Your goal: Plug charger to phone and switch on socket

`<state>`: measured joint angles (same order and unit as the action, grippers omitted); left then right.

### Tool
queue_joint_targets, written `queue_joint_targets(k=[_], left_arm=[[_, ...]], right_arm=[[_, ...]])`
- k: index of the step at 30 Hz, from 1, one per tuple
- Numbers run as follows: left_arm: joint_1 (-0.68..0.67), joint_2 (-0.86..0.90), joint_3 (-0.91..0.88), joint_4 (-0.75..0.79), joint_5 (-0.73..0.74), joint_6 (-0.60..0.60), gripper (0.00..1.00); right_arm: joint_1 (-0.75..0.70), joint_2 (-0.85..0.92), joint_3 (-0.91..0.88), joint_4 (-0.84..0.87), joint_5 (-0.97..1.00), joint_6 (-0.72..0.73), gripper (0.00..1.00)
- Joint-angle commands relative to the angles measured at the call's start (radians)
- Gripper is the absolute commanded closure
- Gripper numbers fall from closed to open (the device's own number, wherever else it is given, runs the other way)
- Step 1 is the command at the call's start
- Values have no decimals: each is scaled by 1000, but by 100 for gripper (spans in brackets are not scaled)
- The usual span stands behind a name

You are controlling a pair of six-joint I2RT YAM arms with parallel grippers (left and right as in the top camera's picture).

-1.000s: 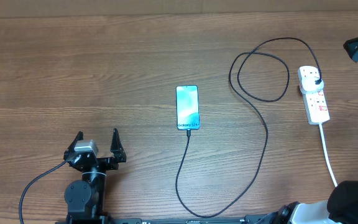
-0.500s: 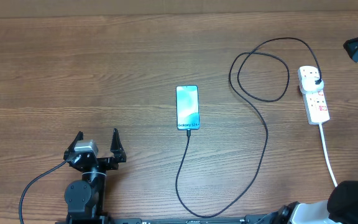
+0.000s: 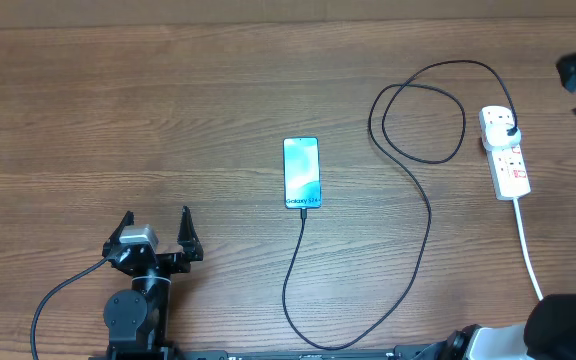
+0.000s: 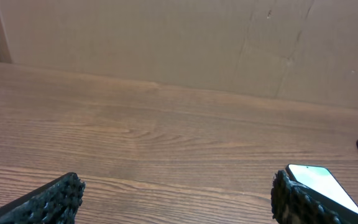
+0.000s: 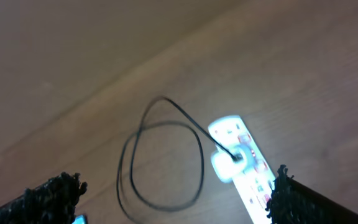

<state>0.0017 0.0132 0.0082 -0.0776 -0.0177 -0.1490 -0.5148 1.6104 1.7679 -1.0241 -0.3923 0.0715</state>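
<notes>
Blue-lit and black-edged, the phone [image 3: 302, 173] lay flat on the wooden table [image 3: 168, 120] near the middle of the overhead frame, its long side running up and down the picture. The charger [image 3: 429, 215], a thin black cable, met the phone's lower edge and dropped toward the bottom of the frame. From there it curved right, climbed, and made one loop in the upper right. It ended in a white plug [image 3: 508, 131] seated in the top outlet of the socket [image 3: 513, 170].

You had that white strip at the right side of the frame, well apart from the phone. Its white cord [image 3: 528, 245] trailed down toward the lower right corner. Red marks showed on the strip's face, too small to tell whether a switch was on or off.

Your left gripper [image 3: 155, 232] sat in the lower left of the overhead view, jaws spread wide with nothing between them, well apart from the phone. In its wrist view the dark fingertips [image 4: 58, 196] stood at the two lower corners, and the lit screen showed just behind the right-hand one.

Your right gripper [image 5: 173, 199] was likewise wide open and empty in its own wrist view. It looked down on the blurred strip, plug and cable loop. In the overhead view only a dark part of it showed, cut off at the upper right edge.
</notes>
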Motion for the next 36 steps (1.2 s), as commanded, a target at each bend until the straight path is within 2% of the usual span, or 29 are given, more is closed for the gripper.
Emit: queue_joint_targets(k=[1,7,9,10,12,16,20,25,36], left_arm=[[5,-10,-3,2,11,22,0],[5,-10,-3,2,11,22,0],[5,-10,-3,2,11,22,0],[5,-10,-3,2,11,22,0],[5,-10,-3,2,11,22,0],[5,-10,-3,2,11,22,0],[5,-10,-3,2,11,22,0],[5,-10,-3,2,11,22,0],[5,-10,-3,2,11,22,0]], right_arm=[[76,-101,-93,106,64,14,0],[180,-259,-327,348,186,14,0],[235,-420,-607,655,198,15,0],[244,-457,-669,717,197,15,0],[293,-624,-974,1015,197,15,0],[340,-782,-1313,1333,197,15,0],[364,-916,-1561,1526,197,15,0],[388,-1104,-1764,1592,198,14,0],[398,-1376,-1760,1160,198,11,0]])
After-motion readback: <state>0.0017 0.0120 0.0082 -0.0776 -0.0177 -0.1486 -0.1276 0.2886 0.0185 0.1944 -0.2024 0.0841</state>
